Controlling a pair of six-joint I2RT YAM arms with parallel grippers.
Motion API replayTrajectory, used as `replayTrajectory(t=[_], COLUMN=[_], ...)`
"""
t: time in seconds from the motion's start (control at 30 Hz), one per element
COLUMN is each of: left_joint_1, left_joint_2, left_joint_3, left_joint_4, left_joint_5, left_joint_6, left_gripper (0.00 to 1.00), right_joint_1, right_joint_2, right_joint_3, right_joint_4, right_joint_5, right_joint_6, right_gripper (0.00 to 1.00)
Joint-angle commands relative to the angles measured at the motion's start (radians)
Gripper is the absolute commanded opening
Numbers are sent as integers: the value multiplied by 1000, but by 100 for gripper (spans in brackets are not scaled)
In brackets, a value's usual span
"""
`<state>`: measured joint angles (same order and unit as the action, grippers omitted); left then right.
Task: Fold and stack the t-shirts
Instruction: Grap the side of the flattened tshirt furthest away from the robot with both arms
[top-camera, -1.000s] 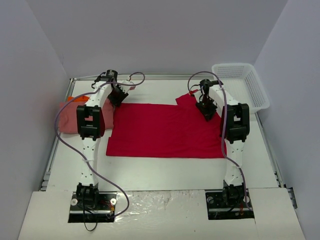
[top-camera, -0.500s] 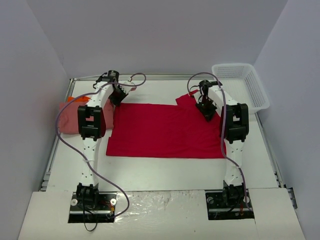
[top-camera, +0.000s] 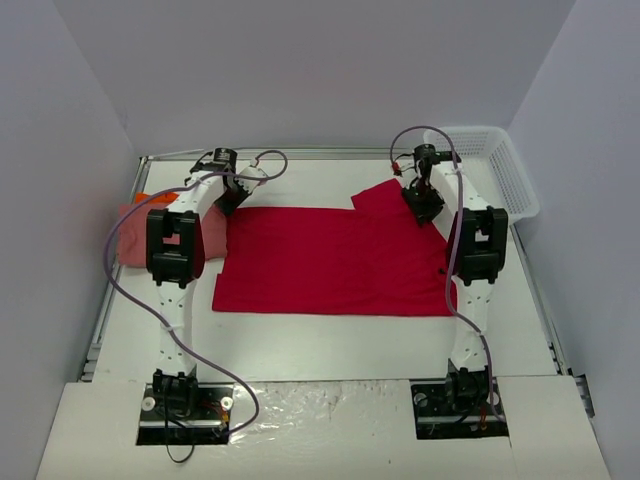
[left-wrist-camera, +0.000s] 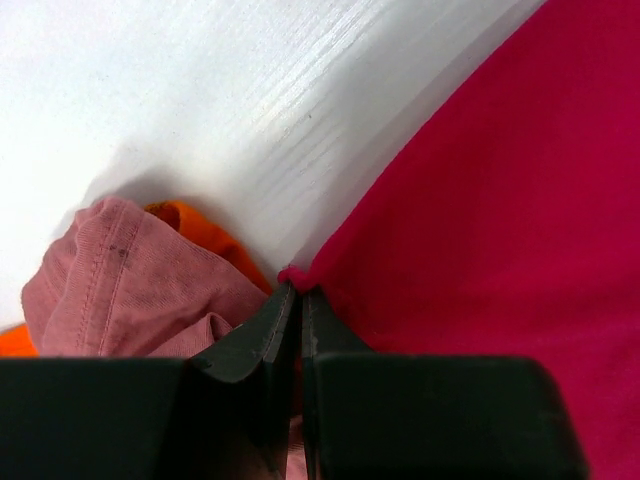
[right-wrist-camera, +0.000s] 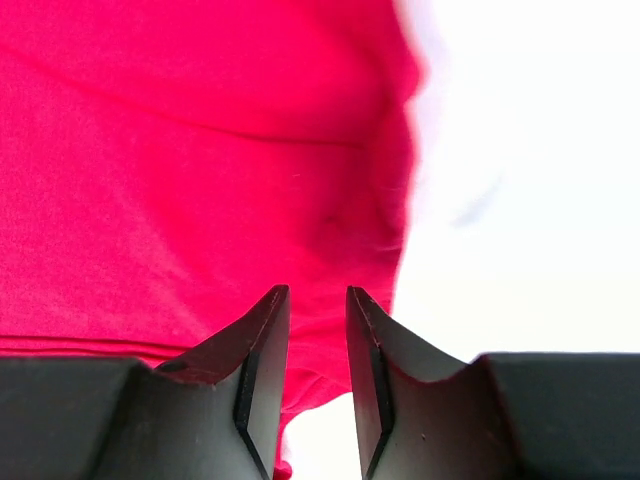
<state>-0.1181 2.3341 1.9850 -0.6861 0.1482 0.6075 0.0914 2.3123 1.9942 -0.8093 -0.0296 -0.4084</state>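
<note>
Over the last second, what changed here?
The left gripper closed on the far-left corner of the red t-shirt. The right gripper, jaws slightly apart, moved toward the far edge, and the sleeve spread out. Pink t-shirt, orange t-shirt and basket stayed put.

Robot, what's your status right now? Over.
Left claw shut on red t-shirt corner. Right claw slightly open over its sleeve. Shirt flat, folded in half lengthwise. Nearby: pink t-shirt, orange t-shirt, bunched.

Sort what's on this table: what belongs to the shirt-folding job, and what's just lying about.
For the job: red t-shirt, spread flat; pink t-shirt and orange t-shirt, bunched at the left; left gripper, pinching the red t-shirt's corner; right gripper, open over it.
Lying about: white basket, far right corner.
</note>
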Motion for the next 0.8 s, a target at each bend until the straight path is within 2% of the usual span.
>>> replayTrajectory(t=[0.0,0.17,0.3,0.6,0.77], left_joint_1=[-6,-8,-14,-48,-64], left_joint_2=[-94,-114,-119,-130,-144], left_joint_3=[-6,-46,-51,-77,-109], left_joint_4=[13,34,51,76,109], left_joint_5=[-27,-25,-21,-29,-36], left_joint_6=[-26,-38,-54,-74,-86], left_gripper=[2,2,2,2,2], right_joint_1=[-15,-24,-25,-21,-18], right_joint_2=[-65,-2,62,219,249], right_joint_3=[55,124,268,439,445], right_joint_4=[-19,5,15,47,136], right_joint_5=[-41,-62,-61,-139,-147], right_joint_6=[26,31,42,33,40], right_gripper=[26,25,21,22,32])
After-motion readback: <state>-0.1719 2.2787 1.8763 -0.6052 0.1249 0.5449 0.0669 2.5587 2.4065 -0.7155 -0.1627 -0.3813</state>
